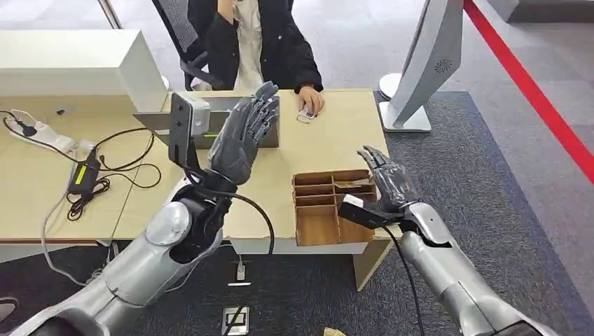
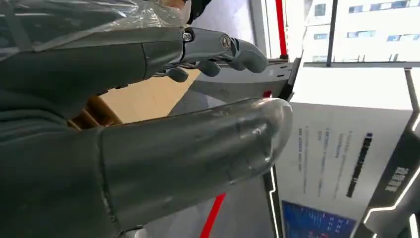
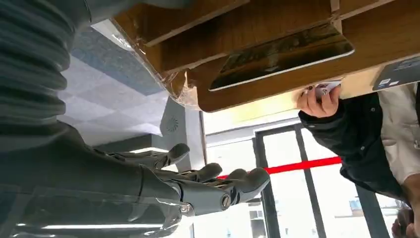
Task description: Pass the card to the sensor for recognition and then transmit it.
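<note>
Card [image 1: 349, 185] lies in the wooden tray [image 1: 316, 227], just beside the empty, spread right hand [image 1: 386, 183]; left hand [image 1: 242, 140] raised, empty.

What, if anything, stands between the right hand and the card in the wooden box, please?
Nothing visible except the low wall of the wooden box: the card lies in an open-topped compartment, and the open right hand hovers beside it.

Box: our divided box [image 1: 329, 210] sits on the table [image 1: 315, 150] at its near right edge.
Card: it [image 1: 351, 185] lies inside one compartment.
Sensor: it [image 1: 242, 129] stands behind, to the right.
Person: the hand [image 1: 310, 103] rests on the far edge.
</note>
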Available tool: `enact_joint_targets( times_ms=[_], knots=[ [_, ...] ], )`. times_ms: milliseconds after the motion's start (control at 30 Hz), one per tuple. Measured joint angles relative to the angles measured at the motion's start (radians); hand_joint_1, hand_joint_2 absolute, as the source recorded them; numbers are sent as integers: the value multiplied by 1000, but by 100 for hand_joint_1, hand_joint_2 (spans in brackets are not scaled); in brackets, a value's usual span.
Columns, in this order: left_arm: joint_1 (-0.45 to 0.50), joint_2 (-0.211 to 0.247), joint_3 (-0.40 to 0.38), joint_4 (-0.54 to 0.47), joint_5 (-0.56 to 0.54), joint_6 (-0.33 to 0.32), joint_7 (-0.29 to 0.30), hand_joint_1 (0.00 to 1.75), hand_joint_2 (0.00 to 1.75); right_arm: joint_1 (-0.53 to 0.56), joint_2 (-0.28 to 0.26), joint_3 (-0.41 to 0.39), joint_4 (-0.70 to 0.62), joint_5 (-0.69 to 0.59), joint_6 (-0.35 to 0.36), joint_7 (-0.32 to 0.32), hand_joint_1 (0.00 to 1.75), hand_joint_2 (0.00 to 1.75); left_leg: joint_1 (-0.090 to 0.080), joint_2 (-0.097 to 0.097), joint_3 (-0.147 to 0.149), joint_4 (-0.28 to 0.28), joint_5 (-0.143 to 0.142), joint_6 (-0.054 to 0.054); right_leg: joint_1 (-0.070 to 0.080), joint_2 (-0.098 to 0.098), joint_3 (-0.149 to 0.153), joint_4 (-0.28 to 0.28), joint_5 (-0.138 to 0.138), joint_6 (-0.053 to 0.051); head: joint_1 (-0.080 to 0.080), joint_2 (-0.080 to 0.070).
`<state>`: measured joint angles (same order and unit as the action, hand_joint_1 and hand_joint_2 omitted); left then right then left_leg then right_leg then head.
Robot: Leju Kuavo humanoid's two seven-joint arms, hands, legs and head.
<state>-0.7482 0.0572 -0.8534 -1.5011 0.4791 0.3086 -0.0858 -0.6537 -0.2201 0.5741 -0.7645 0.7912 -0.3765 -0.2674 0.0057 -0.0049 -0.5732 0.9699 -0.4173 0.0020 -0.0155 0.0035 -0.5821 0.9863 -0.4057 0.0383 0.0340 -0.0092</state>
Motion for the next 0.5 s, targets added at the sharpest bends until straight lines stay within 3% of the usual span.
enact_joint_targets(
  times_ms=[500],
  knots=[
    [4,-18,-26,17,-23,-20,-23,0,0,-4,10,2,-31,-10,21,9,0,175,0,0,0,0,0,0,0,0,0,0,0,0,0,0]
  ],
)
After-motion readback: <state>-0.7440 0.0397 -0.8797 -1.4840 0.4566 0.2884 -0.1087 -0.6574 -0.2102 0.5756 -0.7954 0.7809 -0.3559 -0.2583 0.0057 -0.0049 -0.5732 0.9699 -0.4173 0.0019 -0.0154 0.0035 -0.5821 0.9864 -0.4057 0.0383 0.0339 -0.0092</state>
